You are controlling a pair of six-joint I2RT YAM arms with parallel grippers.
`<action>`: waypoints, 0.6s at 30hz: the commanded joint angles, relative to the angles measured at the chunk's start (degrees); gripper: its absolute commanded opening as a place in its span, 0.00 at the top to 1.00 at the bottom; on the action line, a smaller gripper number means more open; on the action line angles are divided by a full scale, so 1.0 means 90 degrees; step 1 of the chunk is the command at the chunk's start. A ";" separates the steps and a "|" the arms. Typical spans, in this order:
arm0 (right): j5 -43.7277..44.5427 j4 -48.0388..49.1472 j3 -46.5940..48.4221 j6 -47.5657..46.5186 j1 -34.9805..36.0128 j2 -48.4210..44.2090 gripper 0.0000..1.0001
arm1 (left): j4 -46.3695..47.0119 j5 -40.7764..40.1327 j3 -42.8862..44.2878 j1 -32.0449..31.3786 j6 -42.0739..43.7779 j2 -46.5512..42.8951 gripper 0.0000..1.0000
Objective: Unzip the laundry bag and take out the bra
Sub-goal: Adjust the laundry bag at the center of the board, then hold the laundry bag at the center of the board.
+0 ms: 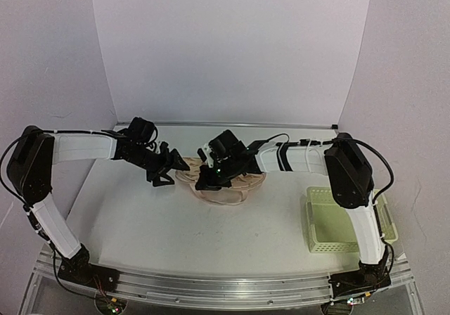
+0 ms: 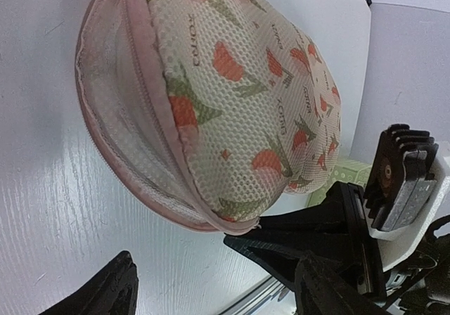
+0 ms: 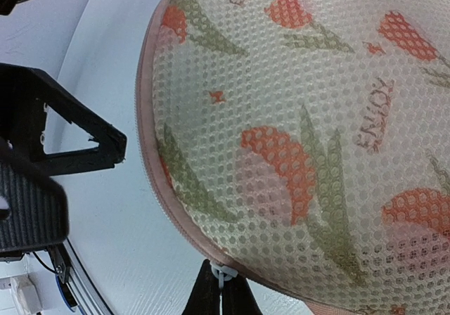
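Tabletop [image 3: 119,216]; right gripper [image 3: 221,283] tight on zip [image 3: 221,271]

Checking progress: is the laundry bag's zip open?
Open where visible: the printed beige mesh laundry bag shows parted zip teeth along its edge; the right gripper pinches the white pull.

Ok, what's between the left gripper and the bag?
Mostly bare table, in the left wrist view. The right gripper, shut on the zip pull at the edge of the bag, reaches into that gap before the open left gripper.
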 commanded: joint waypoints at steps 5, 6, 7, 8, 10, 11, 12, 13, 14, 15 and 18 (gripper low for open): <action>0.0017 0.0125 -0.0015 -0.0082 0.0024 -0.0301 1.00 | 0.1612 0.0378 -0.0433 -0.0005 -0.1195 0.0294 0.23; 0.0021 0.0125 -0.0035 -0.0093 0.0024 -0.0324 1.00 | 0.1730 0.0390 -0.0467 -0.0003 -0.1294 0.0352 0.22; 0.0026 0.0128 -0.0047 -0.0101 0.0024 -0.0349 1.00 | 0.1823 0.0393 -0.0491 -0.0008 -0.1354 0.0411 0.22; 0.0022 0.0132 -0.0073 -0.0109 0.0024 -0.0369 1.00 | 0.1894 0.0394 -0.0494 -0.0003 -0.1414 0.0477 0.22; 0.0031 0.0135 -0.0113 -0.0121 0.0024 -0.0409 1.00 | 0.2022 0.0415 -0.0499 -0.0003 -0.1522 0.0618 0.22; 0.0036 0.0130 -0.0132 -0.0131 0.0024 -0.0429 1.00 | 0.2080 0.0413 -0.0502 -0.0003 -0.1565 0.0675 0.22; 0.0042 0.0135 -0.0150 -0.0133 0.0022 -0.0452 1.00 | 0.2138 0.0413 -0.0499 -0.0003 -0.1612 0.0725 0.23; 0.0050 0.0142 -0.0163 -0.0133 0.0024 -0.0463 1.00 | 0.2169 0.0422 -0.0491 -0.0003 -0.1645 0.0774 0.23; 0.0051 0.0144 -0.0181 -0.0133 0.0024 -0.0479 1.00 | 0.2167 0.0423 -0.0483 -0.0003 -0.1670 0.0817 0.23; 0.0051 0.0150 -0.0186 -0.0125 0.0024 -0.0494 1.00 | 0.2167 0.0423 -0.0469 -0.0011 -0.1683 0.0864 0.23; 0.0041 0.0163 -0.0218 -0.0124 0.0024 -0.0537 1.00 | 0.2368 0.0436 -0.0442 -0.0012 -0.1713 0.0986 0.27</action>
